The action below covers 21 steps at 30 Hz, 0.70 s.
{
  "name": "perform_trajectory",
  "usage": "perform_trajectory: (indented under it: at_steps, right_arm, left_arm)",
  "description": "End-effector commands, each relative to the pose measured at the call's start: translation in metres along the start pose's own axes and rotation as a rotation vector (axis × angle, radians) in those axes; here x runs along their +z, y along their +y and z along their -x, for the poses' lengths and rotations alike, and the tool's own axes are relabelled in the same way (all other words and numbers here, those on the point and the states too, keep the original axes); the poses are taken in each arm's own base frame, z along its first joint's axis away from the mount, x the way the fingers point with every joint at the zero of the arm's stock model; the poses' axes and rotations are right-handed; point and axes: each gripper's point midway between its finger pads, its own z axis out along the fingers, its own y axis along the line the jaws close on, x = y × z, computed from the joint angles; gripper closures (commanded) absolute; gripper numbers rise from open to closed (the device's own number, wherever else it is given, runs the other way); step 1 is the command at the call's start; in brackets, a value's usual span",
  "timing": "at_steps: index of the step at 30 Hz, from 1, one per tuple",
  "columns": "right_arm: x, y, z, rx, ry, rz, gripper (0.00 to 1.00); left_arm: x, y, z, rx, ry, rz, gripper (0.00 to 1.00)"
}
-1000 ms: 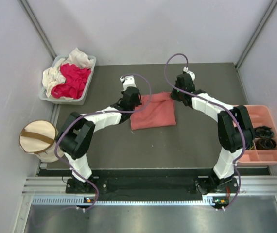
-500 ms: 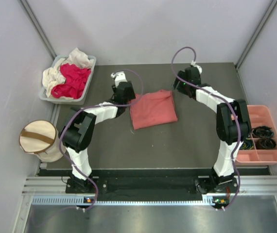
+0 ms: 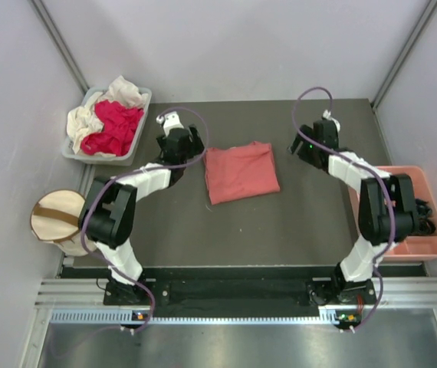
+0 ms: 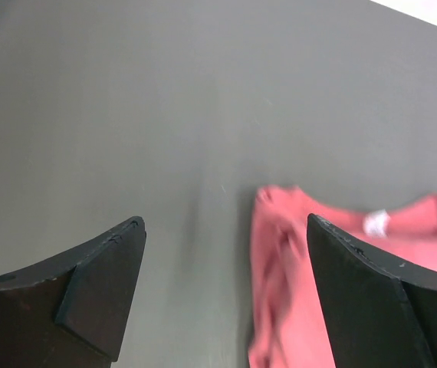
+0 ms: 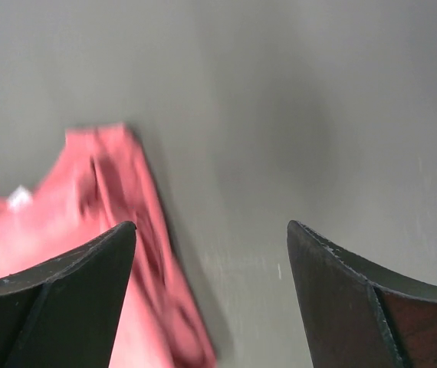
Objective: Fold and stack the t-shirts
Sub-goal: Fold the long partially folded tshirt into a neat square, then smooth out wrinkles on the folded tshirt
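Observation:
A folded salmon-pink t-shirt (image 3: 241, 172) lies flat on the dark table, its white neck label (image 4: 375, 223) showing in the left wrist view. My left gripper (image 3: 182, 143) hovers just left of the shirt, open and empty; in its own view the left gripper (image 4: 226, 222) frames bare table and the shirt's edge (image 4: 287, 291). My right gripper (image 3: 308, 146) hangs to the right of the shirt, open and empty; the right gripper (image 5: 211, 224) sees the shirt's corner (image 5: 119, 199) at the left. Magenta-red (image 3: 115, 126) and cream-white (image 3: 84, 120) t-shirts lie heaped in a grey bin.
The grey bin (image 3: 139, 130) stands at the back left. A cream drum-shaped fabric bin with a brown strap (image 3: 59, 218) sits by the left edge. A salmon-pink compartment tray (image 3: 414, 184) with dark items stands at the right edge. Grey walls enclose the table.
Both grippers have let go of the pink shirt, opened, and drawn apart outward, left to the left, right to the right. The shirt now lies folded and free.

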Motion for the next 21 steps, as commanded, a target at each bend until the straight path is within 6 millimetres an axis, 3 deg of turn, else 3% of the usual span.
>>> perform_trajectory:
  at_steps: [1,4,6,7,11,16,21]
  right_arm:
    - [-0.052,0.022,-0.010,0.006,-0.027,0.088,0.20]
    - [-0.070,0.016,-0.037,-0.003,0.016,0.077,0.20]
    - [-0.090,0.027,-0.046,-0.005,0.020,0.128,0.20]
    - [-0.095,0.023,-0.059,-0.010,0.041,0.126,0.20]
    - [-0.127,0.037,-0.090,-0.018,0.080,0.209,0.20]
    - [-0.142,0.034,-0.125,-0.021,0.137,0.233,0.20]
    - [-0.150,0.039,-0.144,-0.021,0.160,0.251,0.20]
  left_arm:
    - [-0.038,-0.017,0.012,-0.045,-0.026,-0.090,0.10]
    - [-0.059,-0.014,0.005,-0.045,-0.013,-0.095,0.10]
    - [-0.073,-0.014,0.001,-0.043,-0.004,-0.119,0.10]
    - [-0.078,-0.019,-0.002,-0.036,-0.001,-0.135,0.10]
    - [-0.094,-0.038,-0.003,0.001,-0.001,-0.202,0.12]
    - [-0.089,-0.076,-0.003,0.082,0.007,-0.275,0.12]
    - [-0.078,-0.118,-0.011,0.137,0.021,-0.373,0.12]
